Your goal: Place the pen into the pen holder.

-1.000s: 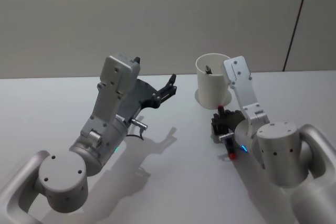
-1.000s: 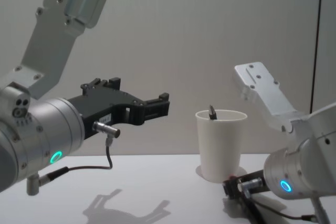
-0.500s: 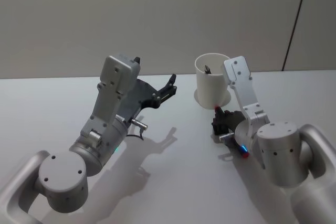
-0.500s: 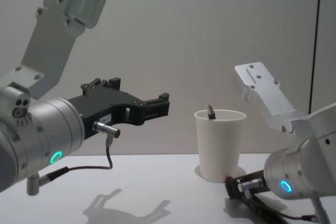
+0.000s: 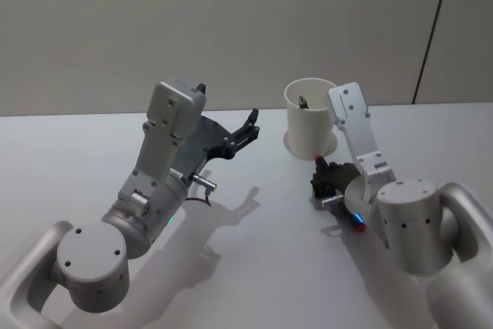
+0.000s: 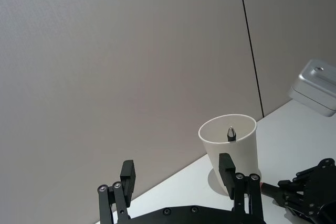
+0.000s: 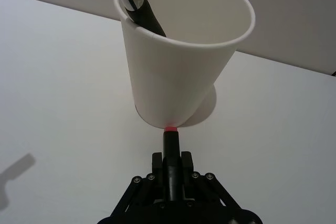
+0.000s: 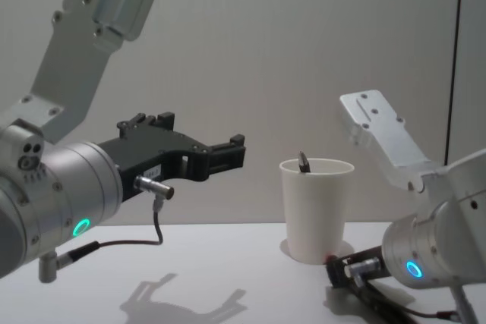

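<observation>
We note 1 tapered white paper cup [image 7: 181,61] on the white table [image 7: 52,77], black pen [image 7: 137,6] inside; right gripper [image 7: 169,141] clamps a red-tipped dark pen [image 7: 170,153] against its base; left gripper [image 6: 178,182], fingers apart, hovers beside.

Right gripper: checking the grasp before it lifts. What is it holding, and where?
A dark pen, clamped between the fingers just behind its red tip.
</observation>
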